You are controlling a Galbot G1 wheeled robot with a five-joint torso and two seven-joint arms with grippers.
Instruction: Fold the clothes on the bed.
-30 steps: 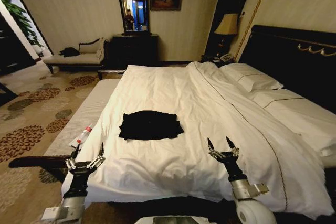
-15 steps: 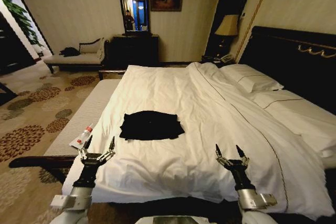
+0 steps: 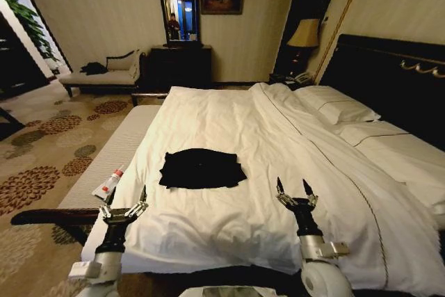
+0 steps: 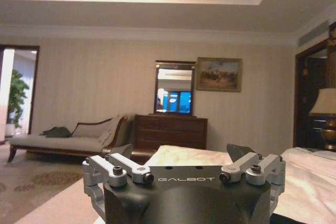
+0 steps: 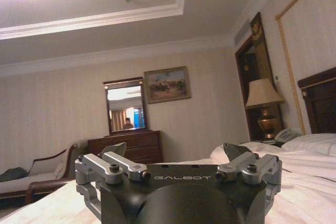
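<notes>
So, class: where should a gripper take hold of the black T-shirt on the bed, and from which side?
Probably the near hem corners of the black T-shirt, approached from the robot's side. It lies flat on the bed, beyond the open left gripper and right gripper.

A dark dresser (image 3: pixel 177 66) under a mirror (image 3: pixel 178 15) is set against the striped wall (image 3: pixel 97 12), an unlit lamp (image 3: pixel 304 34) farther right by the bed.
</notes>
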